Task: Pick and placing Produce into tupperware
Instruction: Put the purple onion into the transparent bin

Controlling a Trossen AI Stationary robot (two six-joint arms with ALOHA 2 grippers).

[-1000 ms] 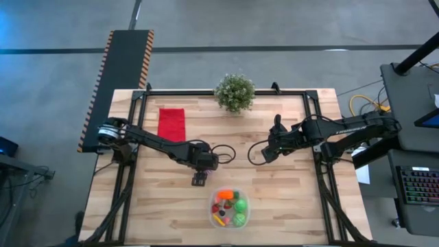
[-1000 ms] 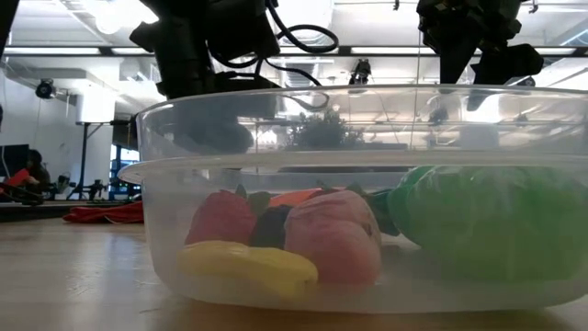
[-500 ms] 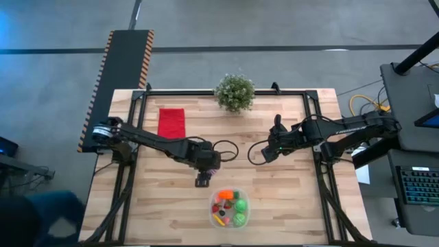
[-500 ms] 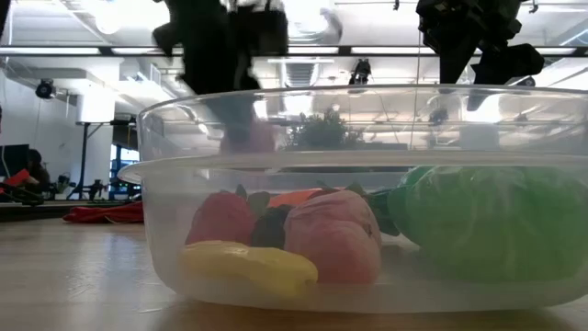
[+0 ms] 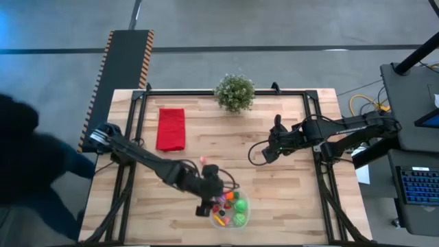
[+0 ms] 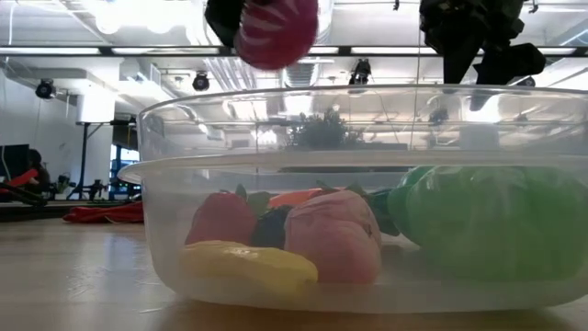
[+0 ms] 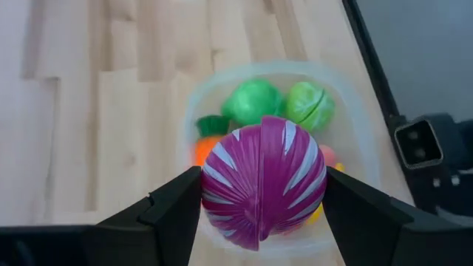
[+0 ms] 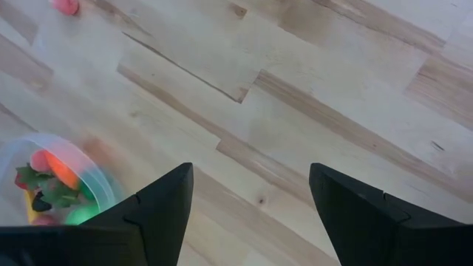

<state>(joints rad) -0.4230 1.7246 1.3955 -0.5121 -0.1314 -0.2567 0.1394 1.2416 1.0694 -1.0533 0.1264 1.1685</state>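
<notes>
We see a clear tub point(image 5: 230, 209) of toy produce near the surface's front edge; a purple-striped ball point(image 7: 263, 181) held above it.

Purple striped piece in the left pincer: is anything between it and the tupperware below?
Nothing visible blocks it. The left pincer holds the purple striped piece above the open tupperware; no lid shows. The two green balls and carrot already lie inside. The right pincer waits open, apart from the tub.

Red folded cloth point(image 5: 171, 128) lying flat at far left of wooden table point(image 5: 226, 123); leafy potted plant point(image 5: 234, 92) sitting at far edge; keyboard point(image 5: 418, 186) resting off to right.
</notes>
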